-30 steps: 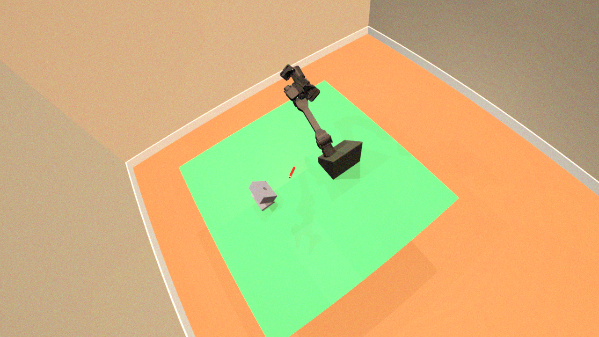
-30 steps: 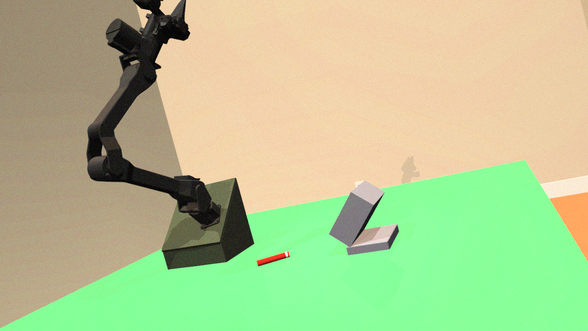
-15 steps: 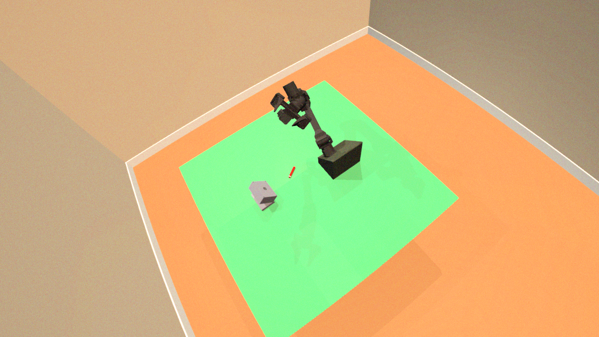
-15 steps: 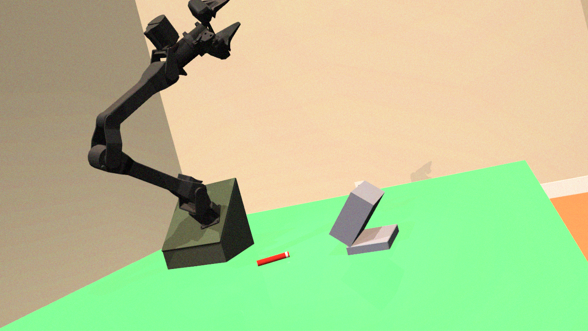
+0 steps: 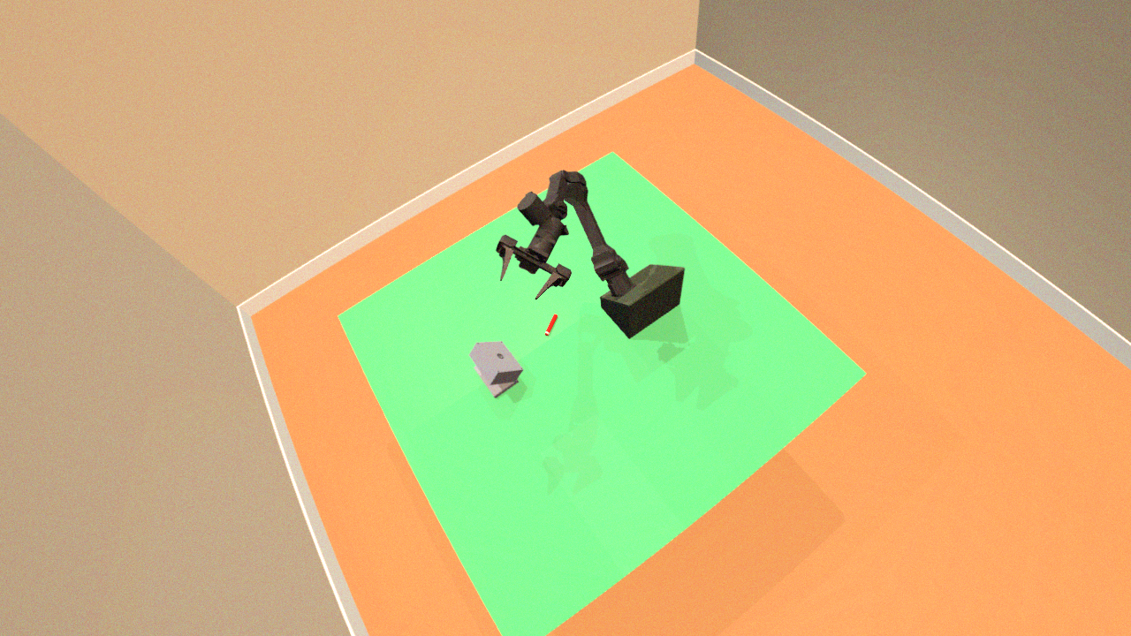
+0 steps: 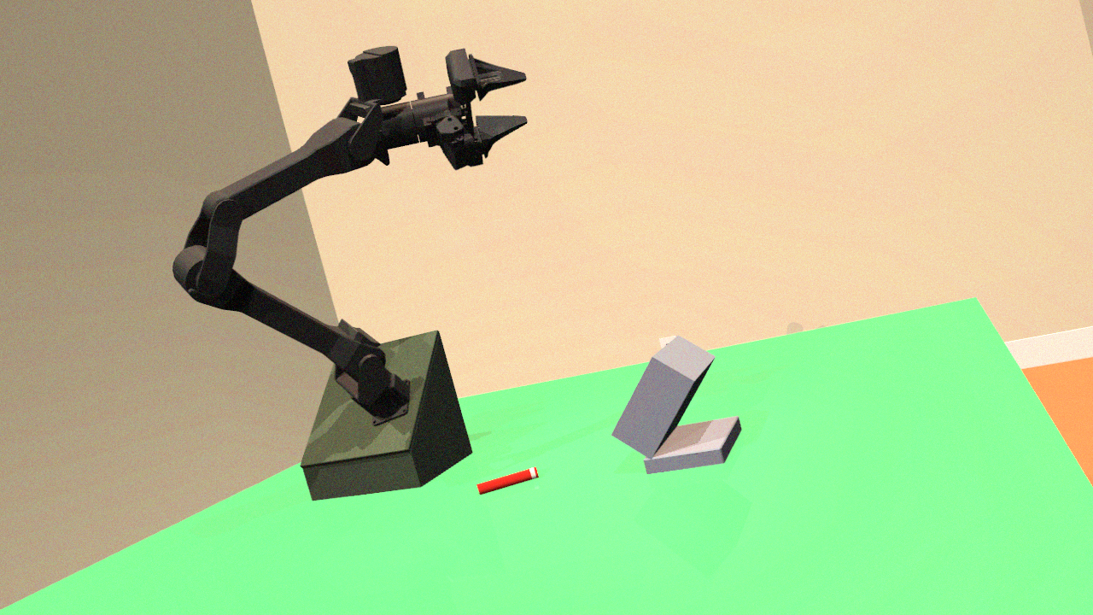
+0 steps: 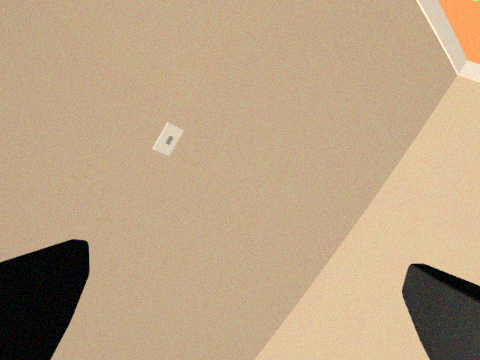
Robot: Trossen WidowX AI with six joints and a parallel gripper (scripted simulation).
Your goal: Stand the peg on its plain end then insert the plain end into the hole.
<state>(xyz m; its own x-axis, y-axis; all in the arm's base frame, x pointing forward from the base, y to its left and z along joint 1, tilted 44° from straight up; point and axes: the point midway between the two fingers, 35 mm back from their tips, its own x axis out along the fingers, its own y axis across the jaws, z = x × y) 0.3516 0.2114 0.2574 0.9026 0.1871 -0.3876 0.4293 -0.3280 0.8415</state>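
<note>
A red peg (image 5: 550, 325) (image 6: 507, 481) with a white band at one end lies flat on the green table top (image 5: 695, 355) (image 6: 840, 497), between the robot's base and the panel. The grey sloped panel (image 5: 494, 362) (image 6: 662, 395) stands on its foot; its hole (image 5: 498, 357) shows in its face in the top view. My gripper (image 5: 521, 287) (image 6: 521, 97) (image 7: 252, 270) is open and empty, held high above the table, well above the peg. The wrist view shows my two fingertips, the walls and a bit of the floor; the peg and panel are out of it.
The robot's dark base block (image 5: 644, 300) (image 6: 382, 428) stands close to the peg's plain end. An orange floor (image 5: 909, 355) surrounds the table top, bounded by walls with a pale skirting (image 5: 269, 411). A small plate (image 7: 167, 139) sits on the wall.
</note>
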